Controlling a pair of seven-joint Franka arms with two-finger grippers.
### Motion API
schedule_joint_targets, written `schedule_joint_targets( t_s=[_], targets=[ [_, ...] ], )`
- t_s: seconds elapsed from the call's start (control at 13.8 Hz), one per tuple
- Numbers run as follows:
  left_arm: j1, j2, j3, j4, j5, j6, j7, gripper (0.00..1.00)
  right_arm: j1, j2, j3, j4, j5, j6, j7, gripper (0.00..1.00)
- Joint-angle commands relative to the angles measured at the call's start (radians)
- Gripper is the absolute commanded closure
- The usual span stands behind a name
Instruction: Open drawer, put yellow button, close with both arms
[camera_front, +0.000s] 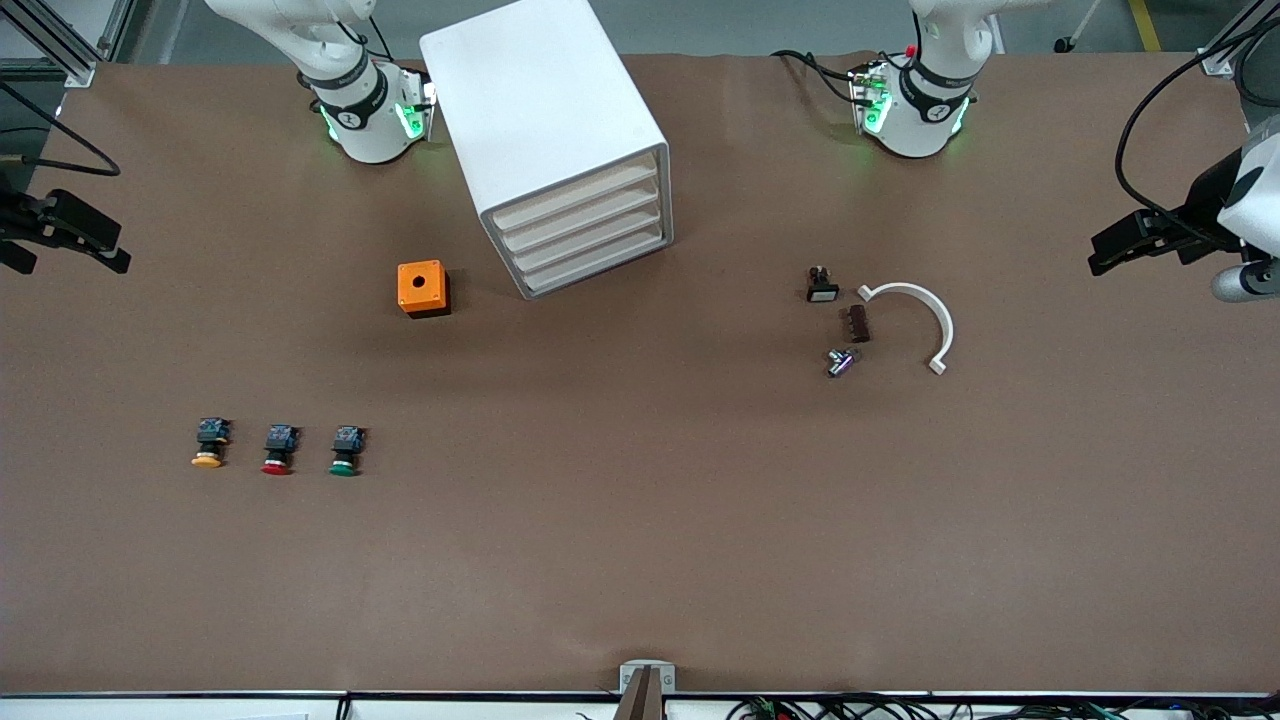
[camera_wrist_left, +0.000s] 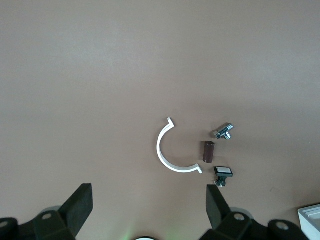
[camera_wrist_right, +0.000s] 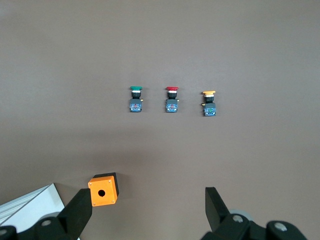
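Observation:
The white cabinet (camera_front: 545, 120) stands near the robots' bases with all four drawers shut; the drawer (camera_front: 577, 196) is the uppermost one. The yellow button (camera_front: 207, 446) lies toward the right arm's end of the table, beside a red-capped (camera_front: 278, 451) and a green-capped button (camera_front: 346, 452). It also shows in the right wrist view (camera_wrist_right: 209, 103). My right gripper (camera_wrist_right: 147, 209) is open and empty, high over the table. My left gripper (camera_wrist_left: 148, 207) is open and empty, high over the table. Both hands show in the front view.
An orange box with a hole (camera_front: 422, 288) sits beside the cabinet, nearer to the camera. A white curved piece (camera_front: 933, 302) and three small parts (camera_front: 858, 323) lie toward the left arm's end. My black grippers hang over both table ends.

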Motion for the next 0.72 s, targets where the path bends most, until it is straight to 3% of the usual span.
schedule_joint_targets(
  t_s=[0.0,0.14,0.36,0.65],
  targets=[
    [0.007,0.06,-0.005,0.022,0.022,-0.008,0.021,0.0,-0.008,0.006,0.001,0.033,0.005,-0.013,0.005,0.0],
    [0.017,0.08,0.005,0.022,0.01,-0.008,0.023,0.0,-0.005,0.009,0.001,0.034,0.005,-0.014,0.006,0.0],
    [-0.003,0.207,-0.001,0.051,0.009,-0.005,-0.022,0.0,-0.013,0.066,-0.002,0.04,0.003,-0.003,0.0,0.0],
    [-0.054,0.438,-0.006,0.137,-0.021,0.011,-0.378,0.0,-0.08,0.083,-0.015,0.046,0.039,-0.003,-0.009,0.0]
  ],
)
